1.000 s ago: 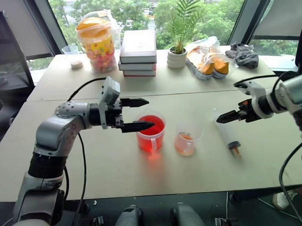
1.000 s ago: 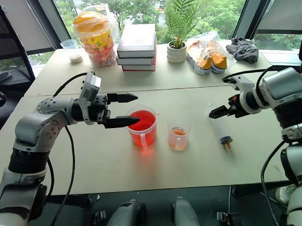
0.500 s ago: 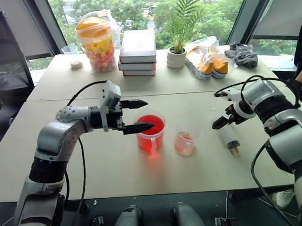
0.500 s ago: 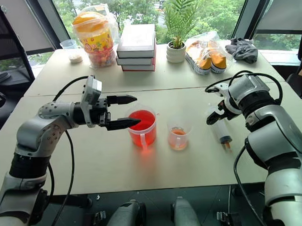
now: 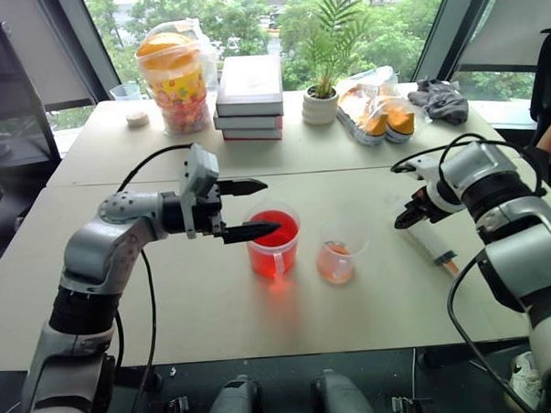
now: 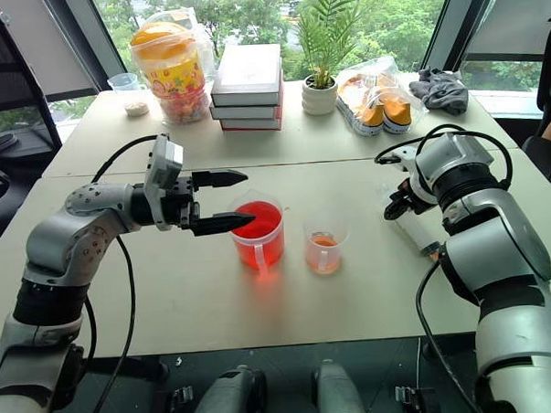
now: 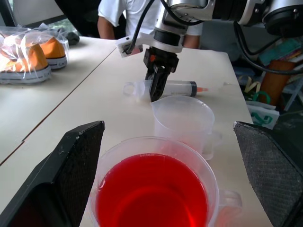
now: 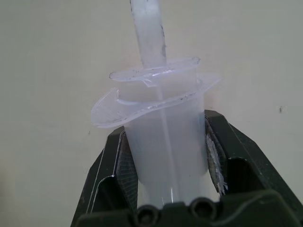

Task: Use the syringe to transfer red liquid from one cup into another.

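Note:
The syringe point(image 5: 435, 246) lies on the table at the right, its orange tip pointing to the near right. My right gripper point(image 5: 402, 223) points down, shut on its clear barrel point(image 8: 165, 137) just below the flange, and the white plunger point(image 8: 148, 33) sticks out past it. The larger handled cup point(image 5: 275, 248) holds bright red liquid point(image 7: 151, 194). My left gripper point(image 5: 272, 207) hovers level over its rim, open, one finger point(image 7: 71, 175) on each side. The smaller cup point(image 5: 336, 259), with a little orange liquid in its bottom, stands between the red cup and the syringe.
On the far table sit a candy jar point(image 5: 173, 78), a stack of books point(image 5: 250, 98), a potted plant point(image 5: 323, 99), bagged items point(image 5: 376, 111) and a grey cloth point(image 5: 440, 99). A person in a white shirt point(image 7: 128, 14) sits beyond the table's right side.
My right gripper came down onto the syringe and shut on its barrel. The syringe's tip has swung to the right. The left arm has kept still over the red cup.

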Motion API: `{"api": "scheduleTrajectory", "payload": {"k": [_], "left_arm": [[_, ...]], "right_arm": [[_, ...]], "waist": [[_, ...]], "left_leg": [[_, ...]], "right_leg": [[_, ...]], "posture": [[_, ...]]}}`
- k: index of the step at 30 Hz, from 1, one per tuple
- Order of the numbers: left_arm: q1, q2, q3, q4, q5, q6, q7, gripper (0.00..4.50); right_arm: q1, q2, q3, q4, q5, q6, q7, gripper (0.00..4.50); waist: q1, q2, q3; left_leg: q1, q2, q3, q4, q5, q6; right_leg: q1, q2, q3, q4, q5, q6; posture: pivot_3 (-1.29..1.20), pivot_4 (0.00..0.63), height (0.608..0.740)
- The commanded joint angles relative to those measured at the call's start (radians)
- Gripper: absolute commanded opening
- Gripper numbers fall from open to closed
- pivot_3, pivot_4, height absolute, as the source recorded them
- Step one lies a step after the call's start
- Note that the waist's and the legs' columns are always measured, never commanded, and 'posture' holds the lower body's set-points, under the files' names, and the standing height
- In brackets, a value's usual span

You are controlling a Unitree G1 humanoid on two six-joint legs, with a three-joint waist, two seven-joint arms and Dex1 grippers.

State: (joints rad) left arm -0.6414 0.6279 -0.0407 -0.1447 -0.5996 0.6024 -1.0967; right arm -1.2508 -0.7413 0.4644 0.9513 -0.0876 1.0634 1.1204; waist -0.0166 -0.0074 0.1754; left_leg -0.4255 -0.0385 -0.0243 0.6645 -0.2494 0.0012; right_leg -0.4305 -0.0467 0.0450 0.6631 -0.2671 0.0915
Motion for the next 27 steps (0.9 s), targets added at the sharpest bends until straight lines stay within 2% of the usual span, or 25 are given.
{"api": "scheduleTrajectory", "payload": {"k": [1, 3, 5, 7, 9, 11, 16, 19, 22, 27], "left_arm": [[-0.034, 0.028, 0.042, 0.012, -0.004, -0.016, -0.020, 4.50], [-0.046, 0.041, 0.048, 0.027, -0.001, -0.016, -0.029, 4.50], [-0.065, 0.052, 0.054, 0.046, -0.003, -0.013, -0.038, 4.50], [-0.089, 0.066, 0.063, 0.076, -0.004, -0.013, -0.051, 4.50], [-0.121, 0.075, 0.067, 0.102, -0.004, -0.005, -0.058, 4.50], [-0.144, 0.092, 0.075, 0.123, -0.011, 0.005, -0.074, 4.50], [-0.183, 0.128, 0.075, 0.165, -0.005, 0.011, -0.115, 4.50], [-0.210, 0.137, 0.076, 0.188, -0.006, 0.023, -0.127, 4.50], [-0.228, 0.152, 0.080, 0.196, -0.013, 0.042, -0.146, 4.50], [-0.276, 0.142, 0.071, 0.208, -0.029, 0.075, -0.173, 4.50]], "right_arm": [[-0.023, -0.092, -0.169, -0.240, 0.063, -0.017, -0.022, 1.59], [0.003, -0.119, -0.276, -0.410, 0.123, 0.016, -0.034, 1.59], [0.029, -0.098, -0.436, -0.566, 0.206, 0.022, -0.079, 1.59], [0.055, -0.043, -0.586, -0.727, 0.297, 0.004, -0.123, 1.59], [0.080, 0.060, -0.734, -0.875, 0.407, -0.056, -0.179, 1.59], [0.097, 0.149, -0.809, -0.982, 0.488, -0.037, -0.239, 1.59], [0.207, 0.331, -0.853, -1.188, 0.684, -0.072, -0.297, 1.59], [0.308, 0.382, -0.817, -1.257, 0.760, -0.110, -0.278, 1.59], [0.408, 0.412, -0.737, -1.295, 0.766, -0.190, -0.259, 1.59], [0.577, 0.445, -0.561, -1.256, 0.674, -0.397, -0.214, 1.59]], "waist": [[0.002, 0.000, 0.000], [0.003, 0.001, 0.000], [0.001, 0.001, 0.000], [-0.001, 0.000, 0.000], [-0.003, 0.000, 0.000], [-0.001, 0.000, 0.000], [0.003, -0.001, -0.001], [0.006, -0.001, -0.001], [0.001, -0.002, -0.001], [-0.003, -0.002, -0.001]], "left_leg": [[0.000, 0.000, 0.000, 0.000, 0.000, 0.000], [0.000, 0.000, 0.000, -0.002, 0.000, 0.000], [-0.001, 0.000, 0.000, -0.002, 0.000, 0.000], [0.000, 0.000, 0.000, -0.002, 0.000, 0.000], [0.000, 0.000, 0.000, -0.002, 0.000, 0.000], [0.000, 0.001, -0.001, -0.001, 0.000, 0.000], [0.000, 0.000, -0.002, -0.001, 0.000, 0.000], [0.000, 0.000, -0.002, 0.000, 0.000, 0.000], [0.000, 0.000, -0.002, 0.000, 0.000, 0.000], [0.000, 0.000, -0.002, 0.000, 0.000, 0.000]], "right_leg": [[0.000, 0.000, 0.000, 0.000, 0.000, 0.000], [-0.001, 0.000, 0.000, 0.000, 0.000, 0.000], [-0.001, 0.000, -0.001, 0.000, 0.000, 0.000], [-0.001, 0.000, -0.001, 0.000, 0.000, 0.000], [0.000, 0.000, 0.000, 0.000, 0.000, 0.000], [0.000, 0.001, -0.001, 0.001, 0.000, 0.000], [0.001, 0.000, -0.001, 0.001, 0.000, 0.000], [0.001, -0.001, -0.002, 0.001, 0.000, 0.000], [0.001, -0.001, -0.002, 0.001, 0.000, 0.000], [0.001, 0.000, -0.002, 0.002, 0.000, 0.000]], "posture": [[0.00, 0.150, 0.740], [0.00, 0.150, 0.740], [0.00, 0.150, 0.740], [0.00, 0.150, 0.740], [0.00, 0.150, 0.740], [0.00, 0.150, 0.740], [0.00, 0.150, 0.740], [0.00, 0.150, 0.740], [0.00, 0.150, 0.740], [0.00, 0.150, 0.740]]}}
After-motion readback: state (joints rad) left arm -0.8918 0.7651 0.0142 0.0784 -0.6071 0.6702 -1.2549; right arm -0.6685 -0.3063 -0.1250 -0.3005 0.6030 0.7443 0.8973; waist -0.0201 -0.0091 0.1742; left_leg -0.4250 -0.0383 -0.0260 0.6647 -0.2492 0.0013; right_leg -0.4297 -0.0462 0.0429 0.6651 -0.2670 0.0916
